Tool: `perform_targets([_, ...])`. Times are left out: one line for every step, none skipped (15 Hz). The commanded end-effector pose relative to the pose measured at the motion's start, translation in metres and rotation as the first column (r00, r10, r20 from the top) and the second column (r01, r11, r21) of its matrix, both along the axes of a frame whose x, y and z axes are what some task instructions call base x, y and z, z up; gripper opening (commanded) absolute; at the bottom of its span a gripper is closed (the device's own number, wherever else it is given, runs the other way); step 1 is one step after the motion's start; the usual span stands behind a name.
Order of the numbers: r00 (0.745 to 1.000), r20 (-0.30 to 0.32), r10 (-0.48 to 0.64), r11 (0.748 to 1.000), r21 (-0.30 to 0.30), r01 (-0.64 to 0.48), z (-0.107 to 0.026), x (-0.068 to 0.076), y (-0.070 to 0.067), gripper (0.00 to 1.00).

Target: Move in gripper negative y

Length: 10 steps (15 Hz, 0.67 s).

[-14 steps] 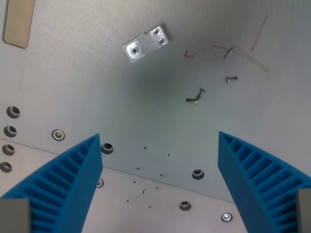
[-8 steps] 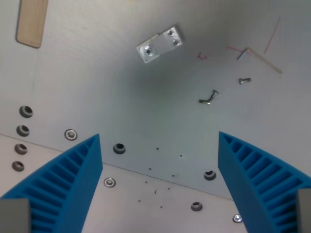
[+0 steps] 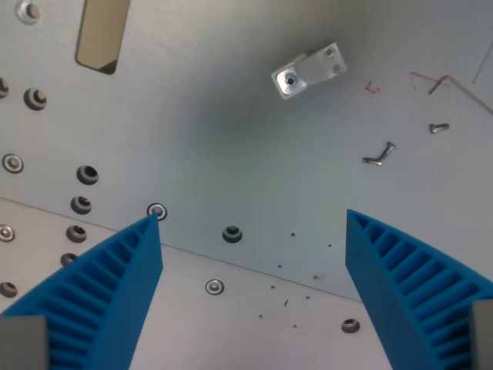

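Gripper (image 3: pixel 250 301) over metal tabletop (image 3: pixel 231 146), blue ribbed fingers (image 3: pixel 100 301) wide apart, nothing between. No object to grasp; task is pure sideways motion. Small metal bracket (image 3: pixel 308 71) toward far edge: rigid, light, slippery. Loose screws (image 3: pixel 379 154) near right edge.

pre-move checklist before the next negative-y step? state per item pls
1. Pincer open and holding nothing: ok, blue fingers spread wide with only plate showing between them.
2. Aluminium bracket clear of the fingers: ok, it lies far up the view.
3. Loose screws clear: ok, toward the wrist view's right, apart from the right finger.
4. Height above the metal plate: cannot tell from a single view.
5. Path along the move direction: cannot tell, axis direction is not marked in the picture.
6. Rectangular slot near a fingertip: ok, well away at upper left.
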<state>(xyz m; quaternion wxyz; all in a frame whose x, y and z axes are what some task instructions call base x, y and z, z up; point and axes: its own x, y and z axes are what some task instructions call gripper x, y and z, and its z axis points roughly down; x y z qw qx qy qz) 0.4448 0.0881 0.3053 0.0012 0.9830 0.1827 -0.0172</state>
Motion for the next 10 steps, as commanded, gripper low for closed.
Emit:
perform_targets([0.999, 0.029, -0.015, 1.0, 0.004, 0.015, 0.004, -0.013, 0.011, 1.0])
perform_targets([0.999, 0.029, -0.015, 1.0, 0.004, 0.015, 0.004, -0.015, 0.016, 1.0])
perform_targets([0.999, 0.029, -0.015, 1.0, 0.004, 0.015, 0.004, -0.017, 0.02, 1.0])
perform_targets([0.999, 0.029, -0.015, 1.0, 0.004, 0.015, 0.004, -0.018, 0.025, 1.0])
perform_targets([0.999, 0.029, -0.015, 1.0, 0.004, 0.015, 0.004, -0.02, 0.03, 1.0])
perform_targets([0.999, 0.029, -0.015, 1.0, 0.004, 0.015, 0.004, -0.022, 0.034, 1.0])
perform_targets([0.999, 0.029, -0.015, 1.0, 0.004, 0.015, 0.004, -0.023, 0.039, 1.0])
perform_targets([0.999, 0.029, -0.015, 1.0, 0.004, 0.015, 0.004, -0.025, 0.044, 1.0])
perform_targets([0.999, 0.029, -0.015, 1.0, 0.004, 0.015, 0.004, -0.027, 0.048, 1.0])
perform_targets([0.999, 0.029, -0.015, 1.0, 0.004, 0.015, 0.004, -0.029, 0.053, 1.0])
